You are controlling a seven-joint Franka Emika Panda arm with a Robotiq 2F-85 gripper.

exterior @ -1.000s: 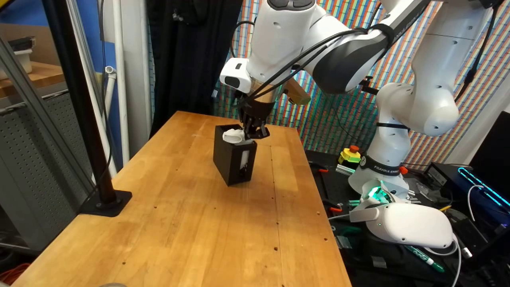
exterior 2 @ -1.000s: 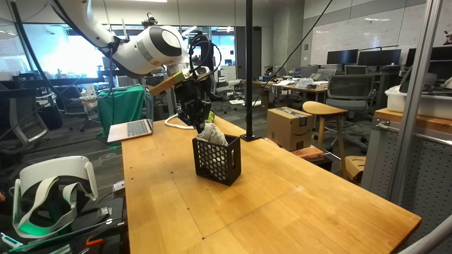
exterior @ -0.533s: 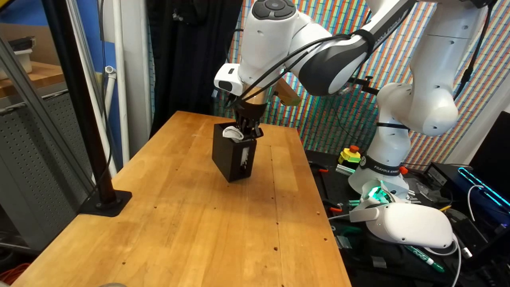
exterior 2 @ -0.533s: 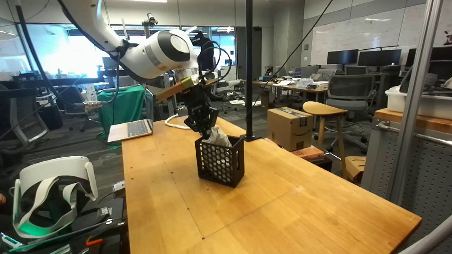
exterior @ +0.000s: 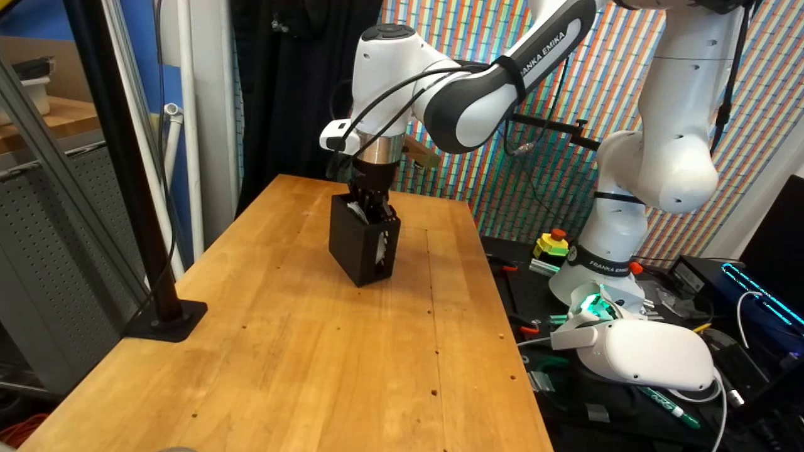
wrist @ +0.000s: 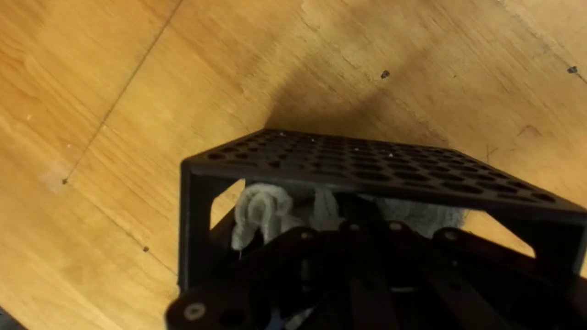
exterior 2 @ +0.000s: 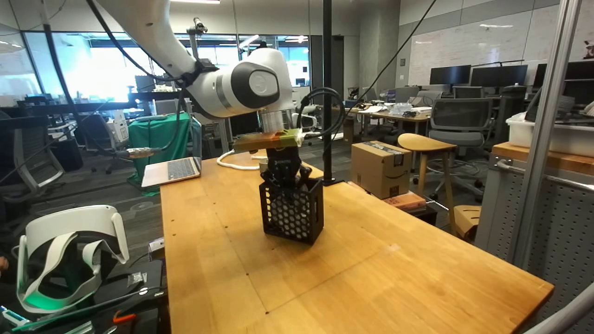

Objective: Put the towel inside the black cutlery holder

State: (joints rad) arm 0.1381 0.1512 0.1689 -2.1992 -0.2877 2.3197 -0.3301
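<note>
Seemingly the closed black gripper [wrist: 360, 211] is pinching the grey cloth towel [wrist: 324, 208]; lifting before releasing is risking dragging it out

In the wrist view, the tips of your gripper [wrist: 364, 220] are lost in darkness inside the black cutlery holder [wrist: 293, 178], so you can't tell whether they pinch the towel [wrist: 266, 204], much of which the holder's walls and your gripper hide. In both exterior views the upper edge cuts off your arm [exterior: 477, 110]; marks on the whiteboard [exterior 2: 457, 44] are too faint to read
</note>
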